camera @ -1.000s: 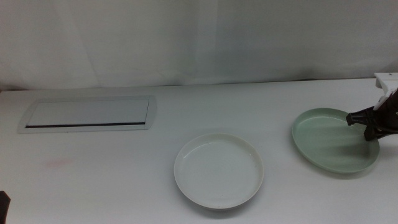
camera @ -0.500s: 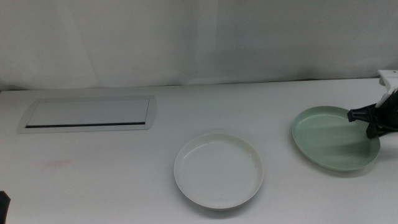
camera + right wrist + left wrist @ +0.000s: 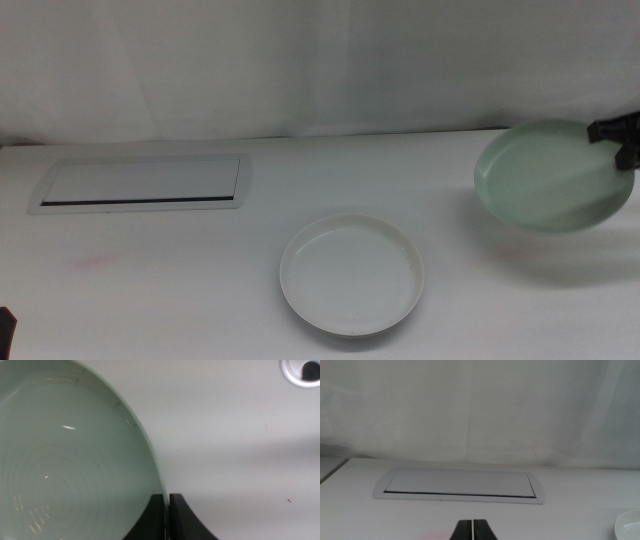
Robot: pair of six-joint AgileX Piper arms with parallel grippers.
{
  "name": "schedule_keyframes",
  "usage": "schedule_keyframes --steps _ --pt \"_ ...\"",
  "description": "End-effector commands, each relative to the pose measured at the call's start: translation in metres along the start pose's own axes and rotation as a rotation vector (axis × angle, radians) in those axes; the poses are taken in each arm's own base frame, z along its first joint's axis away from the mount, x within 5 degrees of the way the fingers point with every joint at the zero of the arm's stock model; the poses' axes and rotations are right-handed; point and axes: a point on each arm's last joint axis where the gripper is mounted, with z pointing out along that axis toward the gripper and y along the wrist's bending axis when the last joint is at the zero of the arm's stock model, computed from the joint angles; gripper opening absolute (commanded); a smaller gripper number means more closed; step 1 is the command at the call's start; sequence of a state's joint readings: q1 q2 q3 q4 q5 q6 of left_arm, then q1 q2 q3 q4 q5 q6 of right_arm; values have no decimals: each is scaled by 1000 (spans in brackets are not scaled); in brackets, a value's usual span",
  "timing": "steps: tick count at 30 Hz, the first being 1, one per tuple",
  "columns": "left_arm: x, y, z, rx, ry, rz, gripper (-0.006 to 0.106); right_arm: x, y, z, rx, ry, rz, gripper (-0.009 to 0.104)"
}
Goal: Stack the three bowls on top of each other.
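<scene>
Right gripper [image 3: 620, 140] pinches the mint green bowl [image 3: 550, 180] by its rim, bowl tilted, off the table [image 3: 200, 280] at far right. Left gripper [image 3: 472, 529] pressed together, waiting near the white panel [image 3: 145, 182]. Cream-white bowl [image 3: 351, 273] sits mid-table.

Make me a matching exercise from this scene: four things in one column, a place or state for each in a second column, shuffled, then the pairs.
Things:
1. mint green bowl
2. cream-white bowl
3. white panel
4. left end effector

Places or states:
A. flat on the table, centre front
B. waiting, jaws together
C. lifted and tilted, rim pinched by the right end effector
D. lying at the table's far left

Pairs: 1-C, 2-A, 3-D, 4-B
</scene>
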State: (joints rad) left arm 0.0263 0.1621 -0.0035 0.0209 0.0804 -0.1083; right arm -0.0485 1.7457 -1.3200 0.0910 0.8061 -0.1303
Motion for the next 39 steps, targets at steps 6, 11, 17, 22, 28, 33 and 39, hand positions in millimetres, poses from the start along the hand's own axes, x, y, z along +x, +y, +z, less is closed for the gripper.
schedule_keyframes --steps 6,11,17,22,28,33,39 --pt "13 1 1 -6 39 -15 -3 7 10 -66 -59 -95 -11 -3" --pt "13 1 1 -6 39 -15 -3 11 18 -92 -124 -139 11 -3" --pt "13 1 1 -6 39 -15 -3 14 53 -95 -201 -118 -65 -3" --pt "13 1 1 -6 39 -15 -3 16 99 -86 -267 -111 -142 -3" --pt "13 1 1 -6 39 -15 -3 23 148 -60 -322 -51 -209 -3" --pt "13 1 1 -6 39 -15 -3 34 189 -31 -369 19 -268 -3" --pt "13 1 1 -6 39 -15 -3 46 211 11 -362 111 -287 -3"
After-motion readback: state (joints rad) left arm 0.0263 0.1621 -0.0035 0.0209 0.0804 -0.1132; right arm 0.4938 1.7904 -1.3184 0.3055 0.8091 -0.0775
